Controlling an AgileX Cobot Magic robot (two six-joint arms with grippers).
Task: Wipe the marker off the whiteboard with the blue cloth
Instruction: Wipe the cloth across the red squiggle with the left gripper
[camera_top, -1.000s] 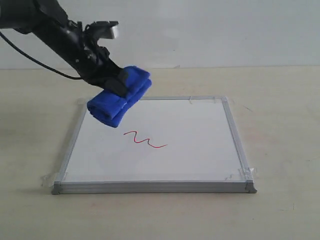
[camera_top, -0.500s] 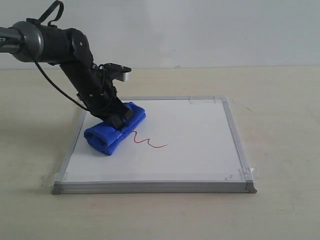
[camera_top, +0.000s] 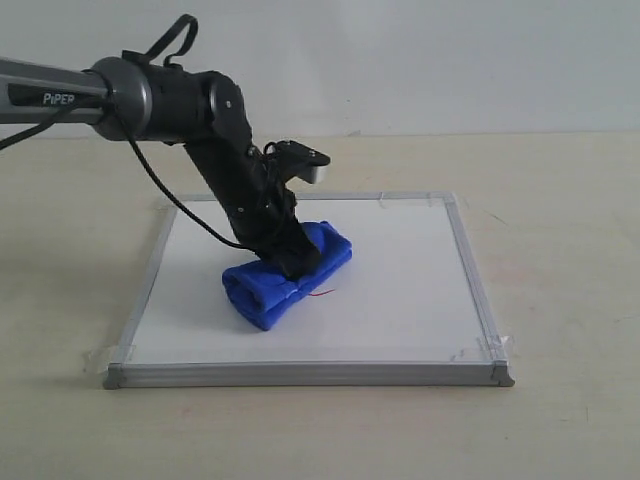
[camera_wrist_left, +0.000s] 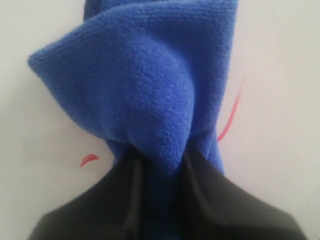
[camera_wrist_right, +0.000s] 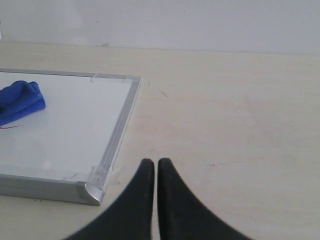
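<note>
The blue cloth (camera_top: 285, 275) lies pressed flat on the whiteboard (camera_top: 400, 290), near its middle, with my left gripper (camera_top: 292, 262) shut on it. It covers most of the marker; only a short red tail (camera_top: 322, 293) shows at the cloth's right edge. In the left wrist view the blue cloth (camera_wrist_left: 145, 85) bulges out from between the black fingers (camera_wrist_left: 215, 200), with red ink (camera_wrist_left: 231, 112) on either side of it. My right gripper (camera_wrist_right: 152, 165) is shut and holds nothing, above the bare table beside the whiteboard's corner (camera_wrist_right: 95, 190). The cloth's end (camera_wrist_right: 20, 102) shows there too.
The whiteboard lies taped at its corners on a beige table (camera_top: 560, 200). A pale wall (camera_top: 420, 60) stands behind. The left arm (camera_top: 150, 100) reaches in from the left, with a black cable looping beneath it.
The left gripper came down with the cloth onto the board's left side, then slid right across the squiggle. Most of the red line that showed before is now under the cloth.
</note>
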